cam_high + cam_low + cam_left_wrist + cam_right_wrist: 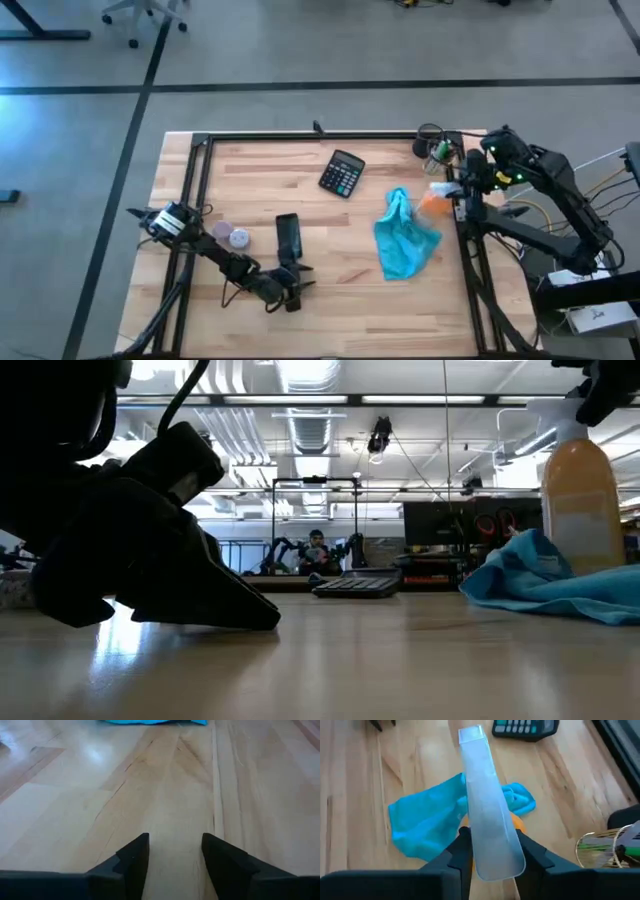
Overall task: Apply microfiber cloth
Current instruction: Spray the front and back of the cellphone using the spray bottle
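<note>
The wooden surface (330, 300) is framed by dark rails, and most of it is left bare. The 2 arms are seen at opposite sides. The right gripper (490, 851) is held raised by the right rail, its fingers clamped on the translucent white top of a spray bottle (487, 815) whose body is filled with orange liquid; the bottle appears to stand on the surface just beside the cloth. The left gripper (174, 851) is lowered near the front edge of the surface, its fingers apart with nothing between them, pointed toward the cloth, which would suit a reach for it.

The microfiber cloth (404, 240) is left crumpled in a turquoise heap on the right half of the surface, just beside the bottle and well apart from the left gripper. A black calculator (341, 173) is set toward the back. A flat black device (288, 236) is laid near the left arm, and 2 small round items (231, 233) are seen beside it.
</note>
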You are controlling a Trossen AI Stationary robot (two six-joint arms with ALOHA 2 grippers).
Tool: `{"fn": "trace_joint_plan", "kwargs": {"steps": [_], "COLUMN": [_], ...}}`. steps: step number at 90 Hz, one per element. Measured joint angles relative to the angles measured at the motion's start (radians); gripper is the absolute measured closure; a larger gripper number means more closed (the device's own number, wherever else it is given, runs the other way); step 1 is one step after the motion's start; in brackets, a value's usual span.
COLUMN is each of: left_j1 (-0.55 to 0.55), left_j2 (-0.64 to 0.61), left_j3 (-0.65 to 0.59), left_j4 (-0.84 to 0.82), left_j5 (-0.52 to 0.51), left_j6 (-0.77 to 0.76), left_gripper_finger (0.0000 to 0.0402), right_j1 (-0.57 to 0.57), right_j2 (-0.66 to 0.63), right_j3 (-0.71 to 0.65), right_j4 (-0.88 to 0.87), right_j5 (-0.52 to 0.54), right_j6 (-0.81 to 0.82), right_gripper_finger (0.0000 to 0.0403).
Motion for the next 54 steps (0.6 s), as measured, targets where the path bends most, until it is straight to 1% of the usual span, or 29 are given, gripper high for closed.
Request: {"fn": "trace_joint_plan", "kwargs": {"steps": [20,28,41,54], "left_j1": [0.000,0.000,0.003,0.005], "left_j2": [-0.036,-0.036,-0.036,-0.035], "left_j3": [0.000,0.000,0.000,0.000], "left_j4": [-0.045,-0.047,-0.050,-0.053], "left_j5": [-0.002,-0.004,-0.005,-0.008], "left_j6": [0.001,-0.001,-0.003,-0.002], "left_gripper_finger": [0.0229,0.0229,0.0231,0.0239], "right_j1": [0.000,0.000,0.000,0.000], "right_j2": [0.000,-0.001,-0.005,-0.006], "right_j3": [0.117,0.156,0.180,0.178], "right_j4": [0.000,0.007,0.013,0.022], "right_j5": [0.006,0.007,0.004,0.004], "right_j6": [0.022,0.075,0.156,0.166], "right_gripper_finger": [0.0325,0.0325,0.0325,0.0327]}}
